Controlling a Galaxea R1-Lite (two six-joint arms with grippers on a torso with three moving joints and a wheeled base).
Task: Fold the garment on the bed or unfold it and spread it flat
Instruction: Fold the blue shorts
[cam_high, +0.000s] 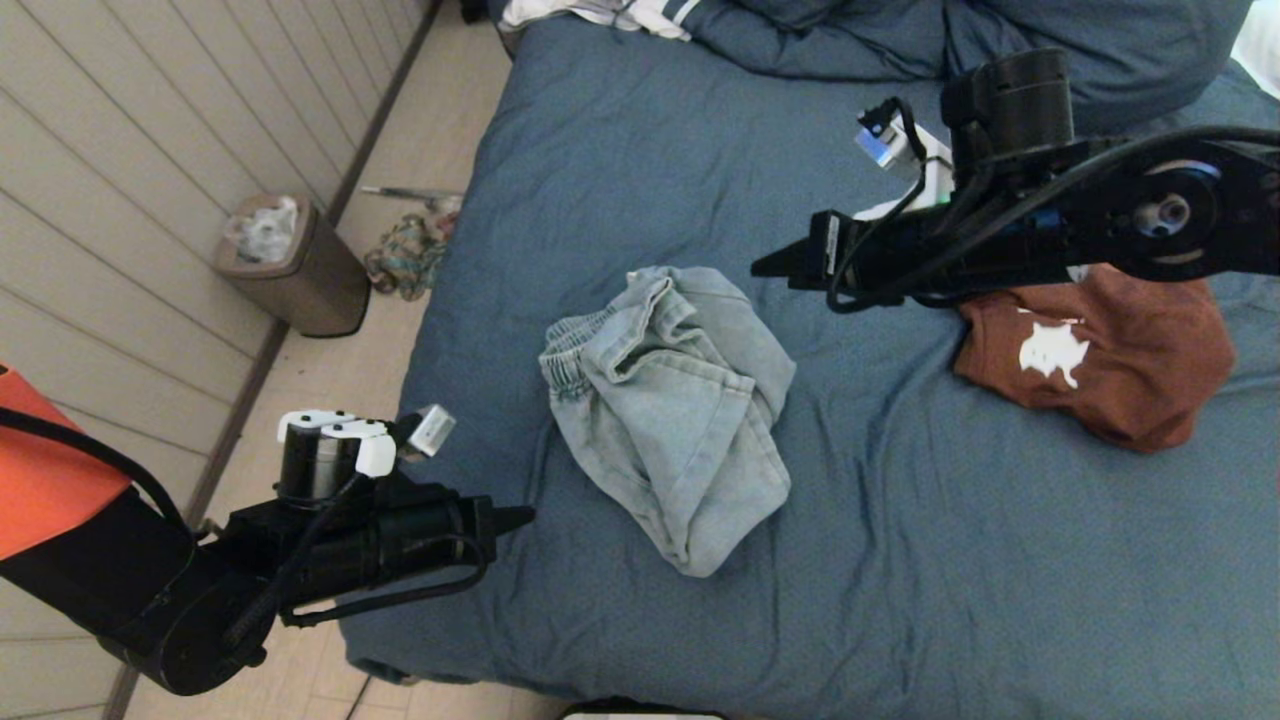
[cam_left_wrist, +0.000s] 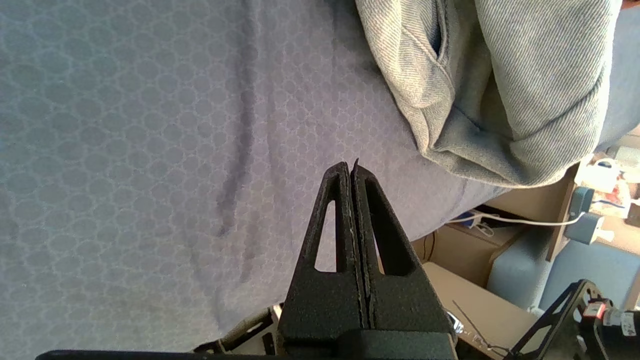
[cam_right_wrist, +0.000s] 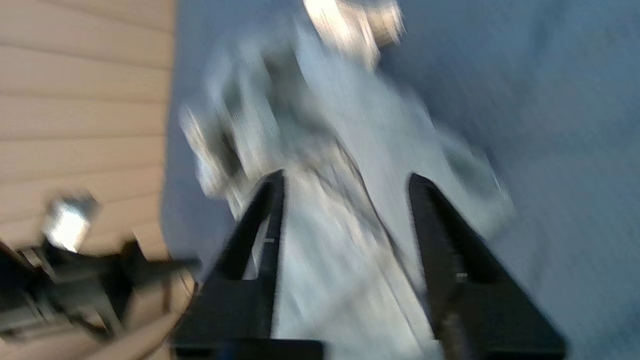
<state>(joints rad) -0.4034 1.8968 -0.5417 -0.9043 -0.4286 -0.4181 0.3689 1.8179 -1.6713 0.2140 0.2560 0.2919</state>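
I see the bed (cam_high: 900, 560) filling the view, light-blue denim shorts (cam_high: 670, 410) crumpled mid-mattress, a rust T-shirt (cam_high: 1130, 360) to their right. My right gripper (cam_right_wrist: 345, 190) hangs above the shorts, spread, grasping nothing; my left gripper (cam_left_wrist: 351, 172) sits clenched at the bed's edge.

— Where is there room on the bed (cam_high: 950, 560)?
— Bare cover near the foot and between the grey shorts (cam_high: 670, 410) and rust shirt (cam_high: 1100, 350).
— What blocks?
— Both heaps; the right gripper (cam_high: 775, 265) hangs between them.
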